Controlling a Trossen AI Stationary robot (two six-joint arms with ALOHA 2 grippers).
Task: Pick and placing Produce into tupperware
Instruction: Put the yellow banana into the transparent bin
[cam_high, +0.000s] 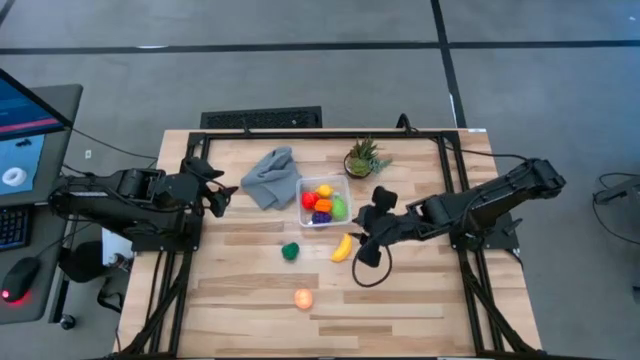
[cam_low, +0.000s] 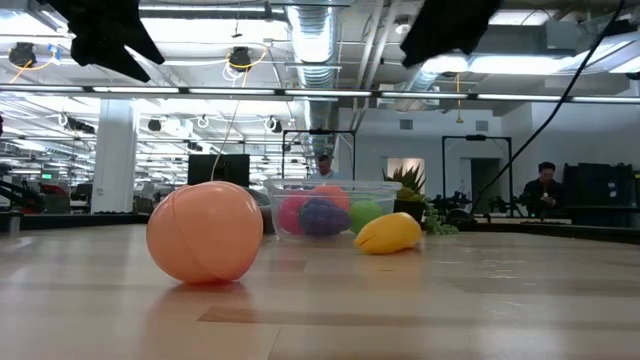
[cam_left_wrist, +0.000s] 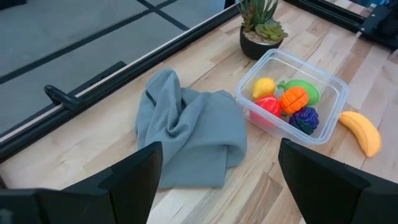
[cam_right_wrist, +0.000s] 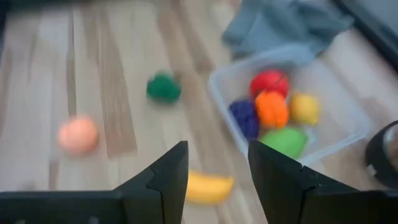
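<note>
The clear tupperware sits mid-table holding red, yellow, orange, purple and light green produce. A yellow banana lies on the wood just right of it, a dark green piece in front of it, and a peach one nearer the front edge. My right gripper hovers open just right of the banana, touching nothing. My left gripper waits open at the table's left, beside the grey cloth.
A crumpled grey cloth lies left of the tupperware, and a spiky potted plant stands behind it. A black frame rail runs along the far edge. Bare wood spreads across the front of the table.
</note>
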